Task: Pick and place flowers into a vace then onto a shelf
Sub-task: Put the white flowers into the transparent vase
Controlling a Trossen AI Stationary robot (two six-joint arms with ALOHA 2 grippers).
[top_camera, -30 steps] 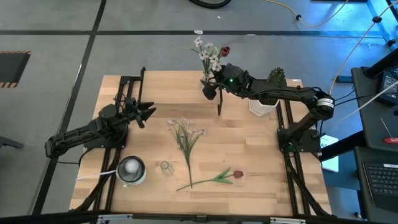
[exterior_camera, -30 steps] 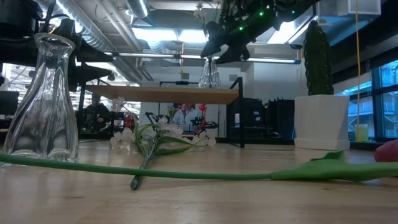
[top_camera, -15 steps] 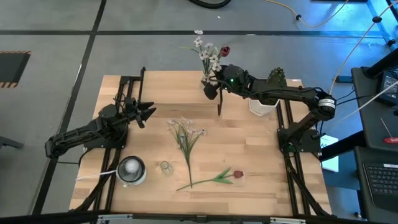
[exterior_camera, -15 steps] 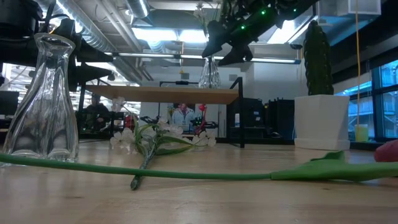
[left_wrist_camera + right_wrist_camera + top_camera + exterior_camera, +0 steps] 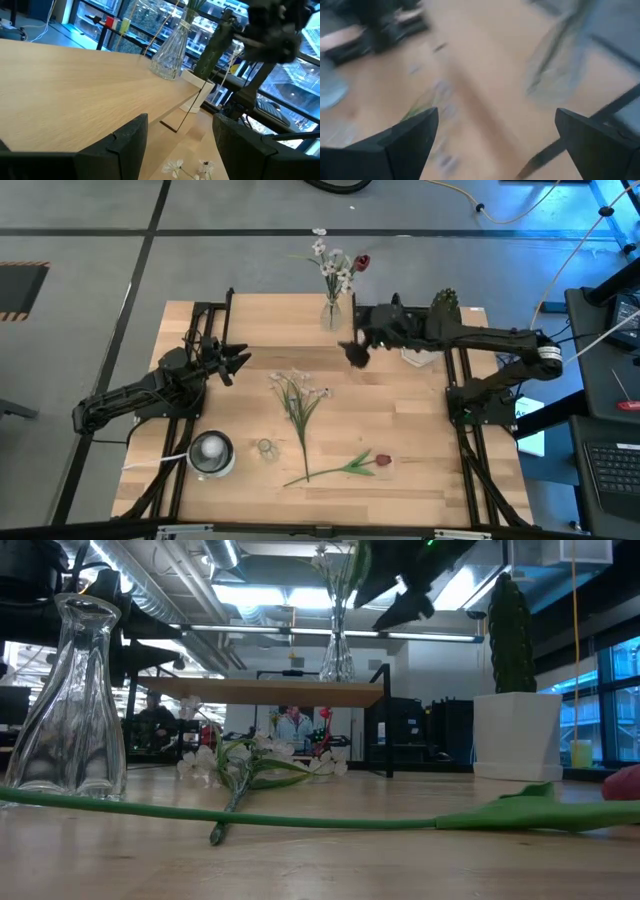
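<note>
A clear glass vase (image 5: 331,313) holding white-blossom stems and one red bud (image 5: 338,265) stands upright on the shelf (image 5: 280,315) at the table's far edge; it also shows in the low view (image 5: 337,655) and the left wrist view (image 5: 170,50). My right gripper (image 5: 354,352) hovers open just right of and nearer than the vase, high in the low view (image 5: 390,598), touching nothing. A white-blossom spray (image 5: 300,395) and a red-bud stem (image 5: 345,467) lie flat on the table. My left gripper (image 5: 235,363) waits open at the table's left.
An empty glass vase (image 5: 265,448) and a round white object (image 5: 210,452) stand near the table's near left. A green cactus in a white pot (image 5: 440,310) stands at the far right, close behind my right arm. People sit in the room beyond (image 5: 293,725).
My right gripper has drawn away from the vase's neck, moving toward the table's right and near side. The vase with its flowers has stayed upright on the shelf.
</note>
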